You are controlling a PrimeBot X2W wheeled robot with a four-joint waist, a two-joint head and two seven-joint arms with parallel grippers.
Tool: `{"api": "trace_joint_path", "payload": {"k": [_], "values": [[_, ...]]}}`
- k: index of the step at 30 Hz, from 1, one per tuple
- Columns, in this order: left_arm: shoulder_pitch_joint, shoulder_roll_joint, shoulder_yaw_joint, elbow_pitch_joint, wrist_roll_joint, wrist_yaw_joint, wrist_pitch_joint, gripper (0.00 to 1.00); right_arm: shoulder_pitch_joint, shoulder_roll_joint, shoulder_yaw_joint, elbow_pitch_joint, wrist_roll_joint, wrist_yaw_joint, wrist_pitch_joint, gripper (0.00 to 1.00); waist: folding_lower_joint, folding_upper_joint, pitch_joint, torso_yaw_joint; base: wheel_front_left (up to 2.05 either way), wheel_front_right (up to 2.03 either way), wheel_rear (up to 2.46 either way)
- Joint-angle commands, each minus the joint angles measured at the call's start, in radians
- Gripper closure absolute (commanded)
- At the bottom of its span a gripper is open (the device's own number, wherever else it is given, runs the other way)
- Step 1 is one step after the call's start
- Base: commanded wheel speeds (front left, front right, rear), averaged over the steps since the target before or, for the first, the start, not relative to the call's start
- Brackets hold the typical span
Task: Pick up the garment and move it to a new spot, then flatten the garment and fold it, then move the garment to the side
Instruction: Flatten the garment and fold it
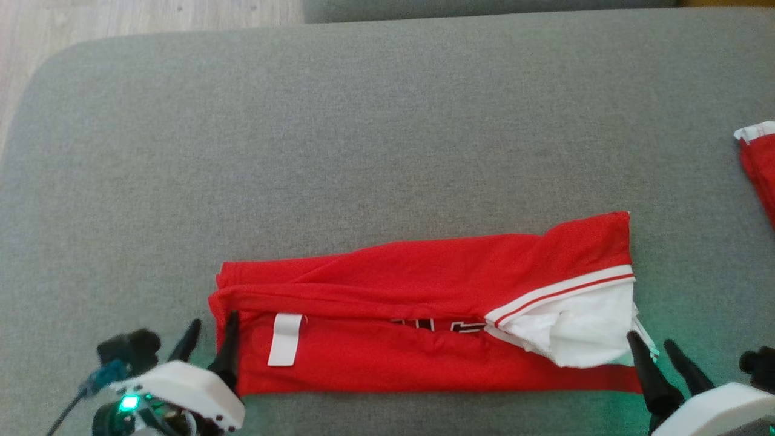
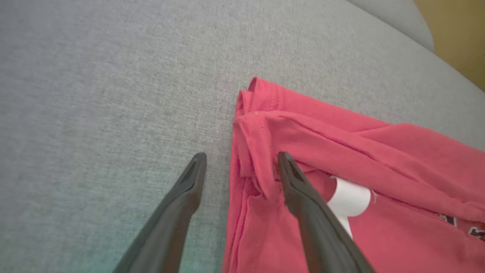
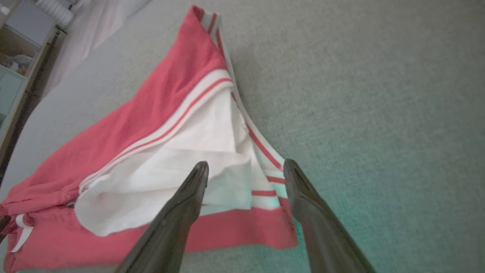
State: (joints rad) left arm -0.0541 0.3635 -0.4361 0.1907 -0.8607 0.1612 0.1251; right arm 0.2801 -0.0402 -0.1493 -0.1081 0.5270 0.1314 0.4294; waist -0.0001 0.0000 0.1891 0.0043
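A red garment (image 1: 424, 284) with white trim lies folded into a long strip on the grey couch cushion (image 1: 363, 121), near its front edge. A white label (image 1: 284, 339) shows near its left end, and white lining is turned out at its right end. My left gripper (image 1: 214, 321) is open at the strip's left end; in the left wrist view (image 2: 242, 155) one finger rests over the red cloth (image 2: 341, 144) and the other over bare cushion. My right gripper (image 1: 649, 339) is open at the right end, its fingers (image 3: 246, 163) straddling the striped corner of the garment (image 3: 151, 113).
Another red and white piece of cloth (image 1: 757, 163) lies at the cushion's right edge. The cushion's rounded corner and wooden floor (image 1: 121, 18) show at the far left. A second cushion (image 1: 484, 9) sits behind. Bare grey fabric stretches beyond the strip.
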Motion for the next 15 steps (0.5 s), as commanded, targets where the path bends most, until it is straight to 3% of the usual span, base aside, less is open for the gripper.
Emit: {"api": "trace_joint_path", "payload": {"k": [1,9,15], "values": [[-0.008,0.025,0.046,-0.043,0.029,0.020,-0.055,0.00,-0.024,-0.010,0.027,-0.046,-0.015,-0.001,-0.042,0.00,0.0001,0.0000,-0.012,0.000,0.00,0.00,0.00],[0.027,0.021,0.040,-0.161,0.219,0.124,-0.302,0.00,-0.077,-0.010,0.028,-0.148,-0.143,-0.001,-0.252,0.00,0.0001,0.0000,-0.051,0.027,0.00,0.00,0.00],[-0.008,0.012,0.040,-0.219,0.332,0.136,-0.376,0.00,-0.107,-0.010,0.042,-0.211,-0.262,-0.001,-0.328,0.00,0.0001,0.0000,-0.070,0.051,0.00,0.00,0.00]]}}
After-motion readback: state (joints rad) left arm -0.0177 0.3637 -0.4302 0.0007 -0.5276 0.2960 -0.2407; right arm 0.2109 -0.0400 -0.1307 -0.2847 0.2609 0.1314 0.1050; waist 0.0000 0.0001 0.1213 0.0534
